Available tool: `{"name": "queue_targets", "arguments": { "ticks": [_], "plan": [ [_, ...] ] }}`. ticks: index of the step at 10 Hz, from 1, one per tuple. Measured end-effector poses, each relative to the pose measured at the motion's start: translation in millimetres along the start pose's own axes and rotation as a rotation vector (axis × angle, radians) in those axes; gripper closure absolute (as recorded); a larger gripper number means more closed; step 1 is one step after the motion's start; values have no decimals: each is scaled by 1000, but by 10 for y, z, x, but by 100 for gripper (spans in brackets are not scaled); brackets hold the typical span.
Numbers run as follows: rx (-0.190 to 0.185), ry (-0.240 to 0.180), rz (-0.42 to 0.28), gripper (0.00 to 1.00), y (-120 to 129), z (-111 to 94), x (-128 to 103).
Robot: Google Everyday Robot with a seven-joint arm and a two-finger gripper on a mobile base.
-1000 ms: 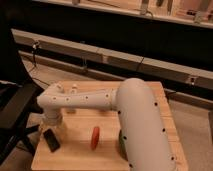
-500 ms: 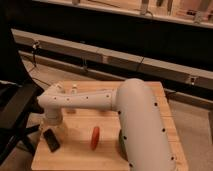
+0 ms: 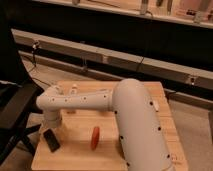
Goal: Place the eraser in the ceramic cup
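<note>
Near the left front corner of the wooden table (image 3: pixel 165 130), my gripper (image 3: pixel 52 127) hangs at the end of my white arm (image 3: pixel 100 100), which reaches leftward across the tabletop from the large elbow joint at the right. Whether the gripper is open or closed I cannot tell; my own wrist covers it from this angle.

Directly below the gripper and slightly toward the table's front edge lies the eraser (image 3: pixel 51 140), a dark, flat block resting on the wood at a slant. Whether the gripper touches it I cannot tell. It sits close to the left edge.

To the right of the gripper, on the same front strip of table, lies a small red object (image 3: pixel 94 137), well apart from the eraser. Beyond my forearm, two small pale items (image 3: pixel 74 89) show just above its upper outline. To the left, off the table, stands a dark office chair (image 3: pixel 15 110).
</note>
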State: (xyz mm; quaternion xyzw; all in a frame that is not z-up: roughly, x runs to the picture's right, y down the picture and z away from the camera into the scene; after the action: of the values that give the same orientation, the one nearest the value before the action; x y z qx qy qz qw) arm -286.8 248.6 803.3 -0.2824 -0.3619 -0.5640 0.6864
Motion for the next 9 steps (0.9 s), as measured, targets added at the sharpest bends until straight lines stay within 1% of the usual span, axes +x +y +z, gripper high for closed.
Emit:
{"name": "queue_targets", "arguments": {
  "ticks": [3,4,5,7,9],
  "plan": [
    [-23,-35,-4,20,-1,113,-61],
    [-28,-45,-7,23,-3,149,-93],
    [-30,-50,-6,29,5,164,-104],
    [-34,-52,-6,51,17,177,-129],
    [-30,-37,2,64,19,157,-141]
  ]
}}
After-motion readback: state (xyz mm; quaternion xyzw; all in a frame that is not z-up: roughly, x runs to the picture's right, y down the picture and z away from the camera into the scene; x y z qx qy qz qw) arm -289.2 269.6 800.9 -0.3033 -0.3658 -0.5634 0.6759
